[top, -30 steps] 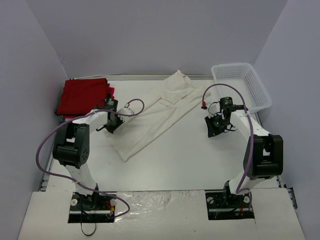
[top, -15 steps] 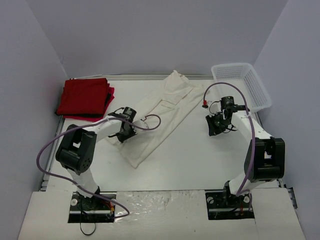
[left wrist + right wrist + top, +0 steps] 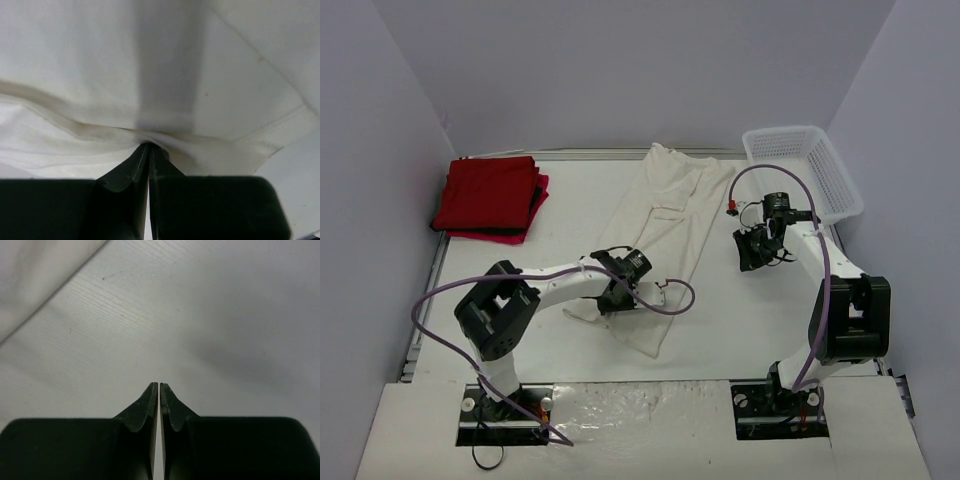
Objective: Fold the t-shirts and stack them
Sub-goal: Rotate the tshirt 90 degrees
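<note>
We record red t-shirts [image 3: 490, 198] stacked at upper left of the bench [image 3: 720, 330], left gripper [image 3: 613, 300] clamped on the lower edge of the cream-white t-shirt [image 3: 670, 215] spread at centre frame, right gripper [image 3: 750, 258] with fingers together over bare bench right of centre, mesh basket [image 3: 810, 170] at upper right.

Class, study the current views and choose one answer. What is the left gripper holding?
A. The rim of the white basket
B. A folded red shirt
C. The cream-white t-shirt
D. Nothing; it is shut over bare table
C: in the left wrist view, the left gripper is closed, with its fingertips pinching a puckered fold of the cream-white t-shirt.
</note>
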Available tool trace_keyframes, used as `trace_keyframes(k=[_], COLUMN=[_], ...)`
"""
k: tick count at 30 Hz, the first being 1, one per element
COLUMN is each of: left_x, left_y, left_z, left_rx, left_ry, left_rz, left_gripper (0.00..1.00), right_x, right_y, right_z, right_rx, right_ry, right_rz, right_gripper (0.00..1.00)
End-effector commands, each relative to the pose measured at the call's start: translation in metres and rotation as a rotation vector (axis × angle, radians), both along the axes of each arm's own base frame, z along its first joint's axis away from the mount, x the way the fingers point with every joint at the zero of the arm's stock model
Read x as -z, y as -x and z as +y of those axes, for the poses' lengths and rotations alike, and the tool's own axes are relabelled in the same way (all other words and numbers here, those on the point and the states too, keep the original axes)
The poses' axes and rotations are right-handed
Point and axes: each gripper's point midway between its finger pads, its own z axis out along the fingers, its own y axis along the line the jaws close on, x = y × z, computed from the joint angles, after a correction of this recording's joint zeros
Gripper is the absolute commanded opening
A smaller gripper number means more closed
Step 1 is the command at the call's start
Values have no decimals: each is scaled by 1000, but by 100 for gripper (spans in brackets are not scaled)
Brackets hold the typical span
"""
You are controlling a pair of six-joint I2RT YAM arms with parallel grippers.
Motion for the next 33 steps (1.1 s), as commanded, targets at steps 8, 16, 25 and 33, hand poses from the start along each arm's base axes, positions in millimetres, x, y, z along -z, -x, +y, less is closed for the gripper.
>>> trace_keyframes(k=[8,16,25,33], left_x=[-6,-20,-55,-135], left_y=[60,81,68,48], left_z=[-65,-125,-113,-71], left_rx=[178,287,301,194], left_ry=[101,171,181,306], left_rz=[147,164,86,-6], left_gripper=[2,3,2,2], right_x=[4,11,7,-32], right_y=[6,6,5,-26], right_z=[-6,-8,-3,5], right_rx=[26,32,23,-2], right_ry=[17,28,3,-20], right_rz=[28,54,41,-49], right_gripper=[3,3,4,0])
